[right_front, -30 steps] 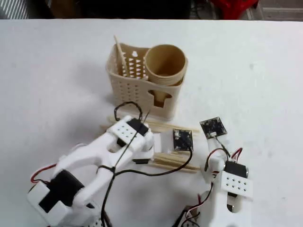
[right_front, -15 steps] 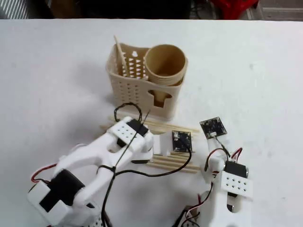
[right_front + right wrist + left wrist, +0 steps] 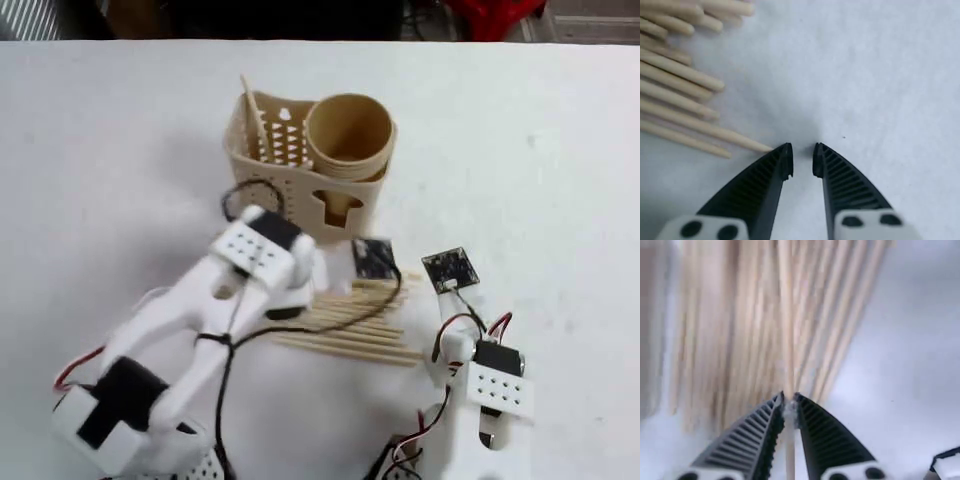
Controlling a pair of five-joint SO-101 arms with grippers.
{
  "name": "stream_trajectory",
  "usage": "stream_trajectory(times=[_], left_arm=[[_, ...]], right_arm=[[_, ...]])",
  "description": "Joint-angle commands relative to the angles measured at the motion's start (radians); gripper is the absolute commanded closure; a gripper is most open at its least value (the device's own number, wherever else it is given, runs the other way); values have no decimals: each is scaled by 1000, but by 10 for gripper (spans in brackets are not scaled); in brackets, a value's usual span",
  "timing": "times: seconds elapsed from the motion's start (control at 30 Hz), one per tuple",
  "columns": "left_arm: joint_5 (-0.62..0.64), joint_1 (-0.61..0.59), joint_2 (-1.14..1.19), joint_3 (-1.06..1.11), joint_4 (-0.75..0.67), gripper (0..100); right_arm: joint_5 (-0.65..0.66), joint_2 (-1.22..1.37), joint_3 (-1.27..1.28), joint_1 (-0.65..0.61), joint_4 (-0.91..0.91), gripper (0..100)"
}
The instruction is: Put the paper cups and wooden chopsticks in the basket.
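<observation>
As I look down over the white table [image 3: 540,150], the basket [image 3: 270,190] stands near the middle with a paper cup [image 3: 349,135] inside. Loose chopsticks [image 3: 350,330] lie at its six o'clock. At the left wrist, the left gripper [image 3: 788,399] is clenched on a single chopstick [image 3: 785,315] from that pile. At the right wrist, the right gripper [image 3: 802,150] is slightly parted, grasping nothing, just beside the chopstick tips.

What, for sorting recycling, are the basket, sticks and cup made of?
Cream perforated basket: likely matte moulded plastic, given its even hole grid. Pale tapered sticks: apparently bare wood, dull, unvarnished. Tan round cup: probably paper, with rolled rim.
</observation>
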Motion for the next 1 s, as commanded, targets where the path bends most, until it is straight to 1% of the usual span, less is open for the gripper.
stream_trajectory(times=[0.0, 0.2, 0.37, 0.5, 0.57, 0.7, 0.87, 0.97], left_arm=[[44, -81, -202, -57, 21, 979], [91, -82, -542, -60, 149, 979], [104, -84, -750, -106, 215, 979], [226, -82, -796, -247, 206, 979], [311, -81, -771, -319, 152, 979], [473, -91, -684, -420, -29, 980], [618, -128, -516, -451, -333, 979], [675, -163, -421, -448, -525, 979]], right_arm=[[9, -13, -5, 1, -16, 911], [9, -13, -5, 1, -16, 911], [9, -13, -5, 1, -16, 911], [9, -13, -5, -1, -16, 911], [8, -13, -5, -1, -16, 911], [8, -13, -5, -1, -16, 911], [8, -13, -3, -1, -16, 913], [8, -13, -3, -1, -16, 913]])
